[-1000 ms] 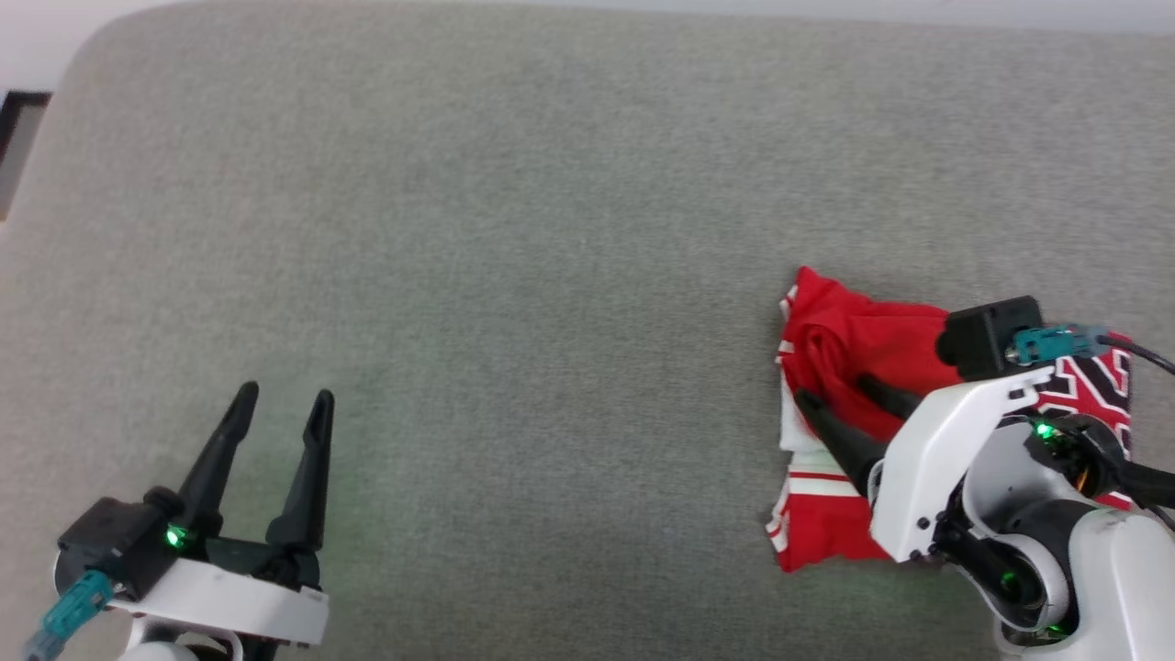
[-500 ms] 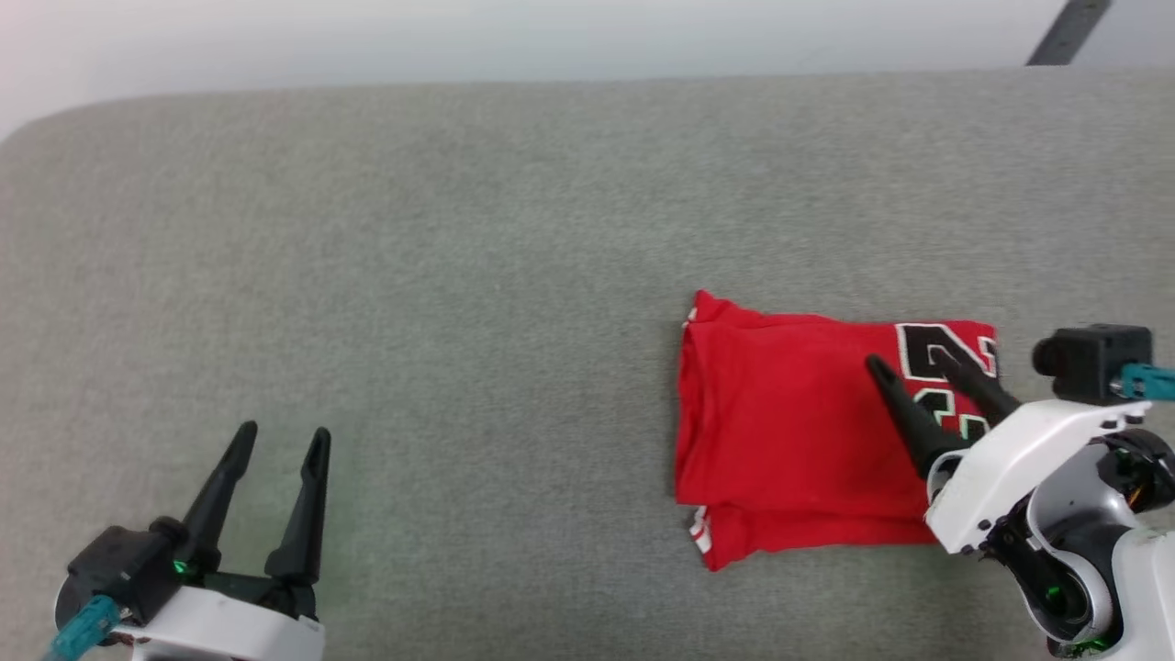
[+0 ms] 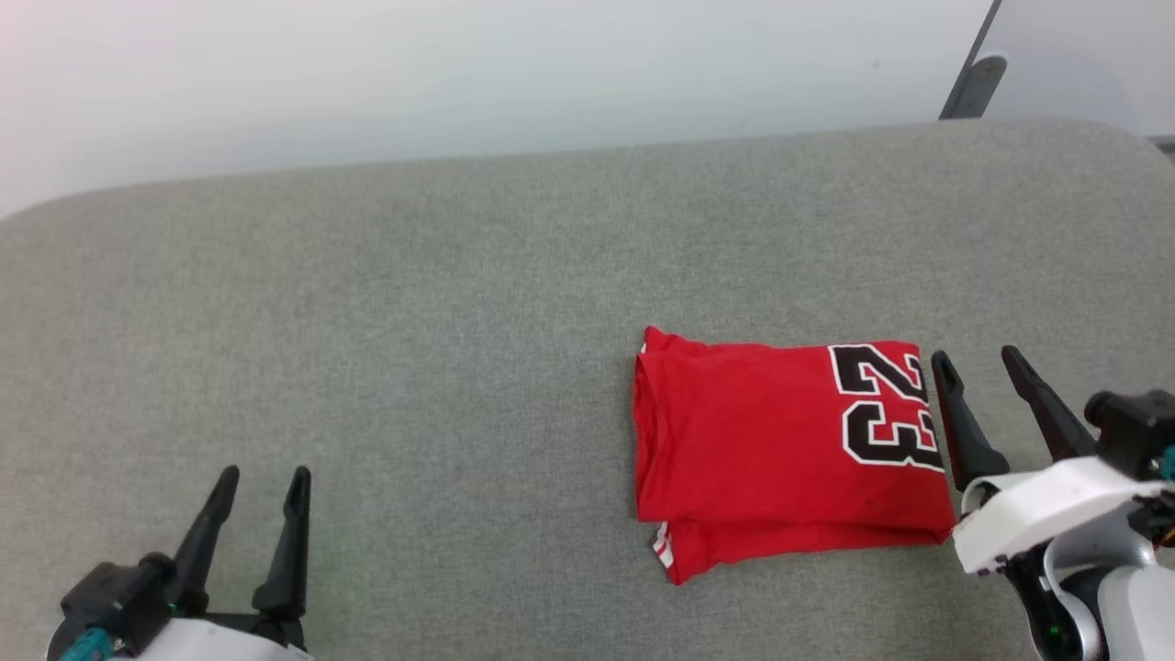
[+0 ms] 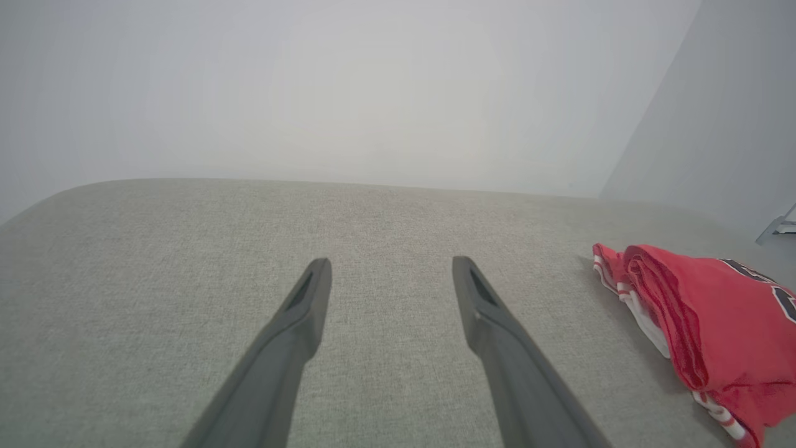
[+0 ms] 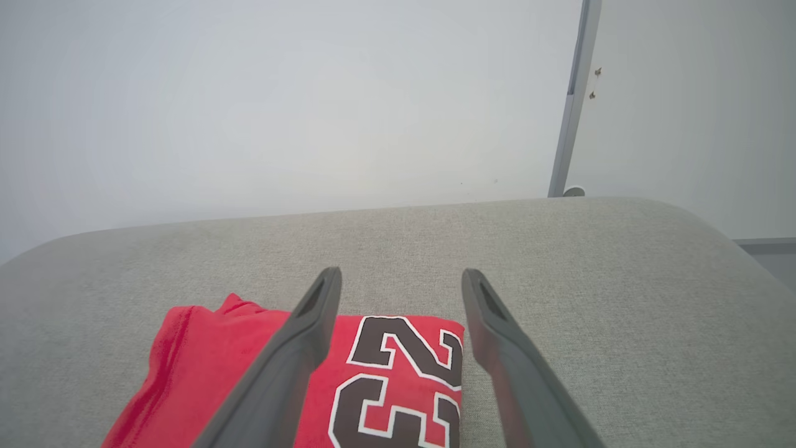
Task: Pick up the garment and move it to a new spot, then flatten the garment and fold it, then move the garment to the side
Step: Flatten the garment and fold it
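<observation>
The garment lies folded into a red rectangle on the grey cushion, right of centre, with a black 23 showing at its right end and striped trim peeking out at the lower left corner. My right gripper stands open just off the garment's right edge, holding nothing. In the right wrist view the garment lies below and between my right gripper's spread fingers. My left gripper is open at the lower left, far from the cloth. From the left wrist camera, the garment sits to the right of my left gripper.
The grey fabric cushion spreads wide, its rounded far edge meeting a pale wall. A dark metal post stands at the back right, past the cushion's corner.
The head camera has tilted up and shifted. My right gripper lifted off the garment and drew back to its right edge. The garment now lies flat and folded.
</observation>
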Tool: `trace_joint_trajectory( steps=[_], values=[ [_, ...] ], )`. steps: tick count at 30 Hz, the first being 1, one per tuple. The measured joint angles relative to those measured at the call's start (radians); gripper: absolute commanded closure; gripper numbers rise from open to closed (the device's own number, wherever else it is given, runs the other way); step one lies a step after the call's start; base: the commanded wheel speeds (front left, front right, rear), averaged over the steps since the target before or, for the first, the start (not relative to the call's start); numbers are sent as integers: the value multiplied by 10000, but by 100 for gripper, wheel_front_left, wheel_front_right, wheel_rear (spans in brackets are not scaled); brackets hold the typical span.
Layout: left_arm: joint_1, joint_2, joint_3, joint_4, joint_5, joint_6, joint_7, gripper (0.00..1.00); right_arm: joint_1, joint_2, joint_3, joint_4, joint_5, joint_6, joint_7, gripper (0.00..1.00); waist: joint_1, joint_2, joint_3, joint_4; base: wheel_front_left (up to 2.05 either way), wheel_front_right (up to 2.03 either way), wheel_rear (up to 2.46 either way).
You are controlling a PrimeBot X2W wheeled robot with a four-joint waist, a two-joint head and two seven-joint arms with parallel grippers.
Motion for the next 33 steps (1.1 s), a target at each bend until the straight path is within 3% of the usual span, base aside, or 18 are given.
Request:
trace_joint_trajectory(
  steps=[11,33],
  values=[
    [458,-253,313,-533,422,0,0,0,992,-259,-21,-625,-288,2,-1450,0,0,0,-454,262,0,0,0],
    [2142,-570,1055,-1822,681,0,0,0,3419,462,-1271,-3104,-284,2,-1469,0,0,0,-500,679,0,0,0]
  ],
)
